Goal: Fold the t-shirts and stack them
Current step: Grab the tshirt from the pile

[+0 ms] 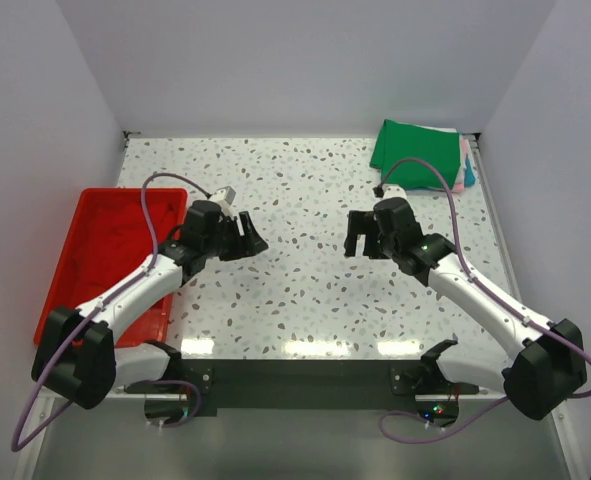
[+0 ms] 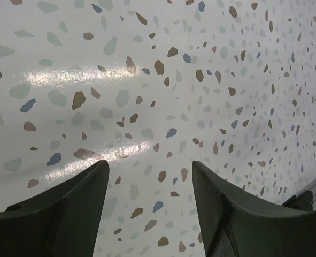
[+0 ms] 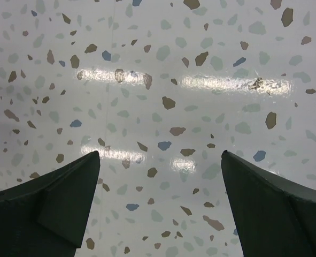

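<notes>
A stack of folded t-shirts sits at the far right corner of the table, a green shirt [image 1: 413,155] on top with pink, white and teal edges [image 1: 464,170] showing at its right side. A red shirt [image 1: 115,232] lies crumpled in the red tray [image 1: 63,268] at the left. My left gripper [image 1: 247,234] is open and empty over bare table, right of the tray. My right gripper [image 1: 360,236] is open and empty over bare table, in front of the stack. Both wrist views show only speckled tabletop between the fingers [image 2: 67,209] [image 3: 56,203].
The speckled table [image 1: 295,280] is boxed in by white walls at the back and both sides. The red tray takes up the left edge. A dark mounting plate [image 1: 305,378] runs along the near edge between the arm bases.
</notes>
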### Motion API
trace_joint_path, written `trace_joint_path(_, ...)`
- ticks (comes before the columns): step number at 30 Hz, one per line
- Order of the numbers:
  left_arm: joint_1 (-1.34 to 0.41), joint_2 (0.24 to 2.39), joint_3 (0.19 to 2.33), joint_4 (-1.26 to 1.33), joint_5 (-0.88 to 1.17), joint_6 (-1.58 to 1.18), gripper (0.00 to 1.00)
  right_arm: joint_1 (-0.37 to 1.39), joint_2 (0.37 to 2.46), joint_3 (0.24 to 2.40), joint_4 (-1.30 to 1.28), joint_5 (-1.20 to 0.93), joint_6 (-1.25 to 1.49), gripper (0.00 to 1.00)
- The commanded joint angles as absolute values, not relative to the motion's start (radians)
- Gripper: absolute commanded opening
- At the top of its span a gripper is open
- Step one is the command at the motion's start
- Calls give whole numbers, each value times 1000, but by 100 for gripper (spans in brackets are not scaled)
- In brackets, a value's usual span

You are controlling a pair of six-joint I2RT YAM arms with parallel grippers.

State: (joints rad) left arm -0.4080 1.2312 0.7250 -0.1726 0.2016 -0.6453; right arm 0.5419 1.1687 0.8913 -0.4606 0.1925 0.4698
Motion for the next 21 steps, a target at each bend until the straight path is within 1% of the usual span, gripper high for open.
trace_joint_path(1,-403,1206,744,-135,178,-661,69,540,1132,904,-463,227,459,99)
trace_joint_path(8,-402,1206,773,-176,138,-675,69,540,1132,908,-472,218,446,99)
trace_joint_path(11,-400,1204,839,-280,19,-680,71,540,1138,914,-479,195,449,99)
trace_joint_path(12,-391,1206,895,-317,-85,-693,72,540,1140,914,-479,183,451,99)
trace_joint_path(14,-364,1212,960,-452,-202,-719,75,540,1140,908,-471,172,453,99)
trace_joint_path(15,-316,1221,1012,-490,-291,-739,77,540,1140,907,-463,166,453,99)
trace_joint_path(16,-286,1224,1032,-543,-325,-747,80,540,1140,904,-462,164,451,99)
trace_joint_path(18,-163,1229,1049,-561,-377,-782,81,540,1140,904,-457,152,453,99)
trace_joint_path(21,55,1247,1011,-563,-325,-851,81,540,1143,897,-446,118,456,99)
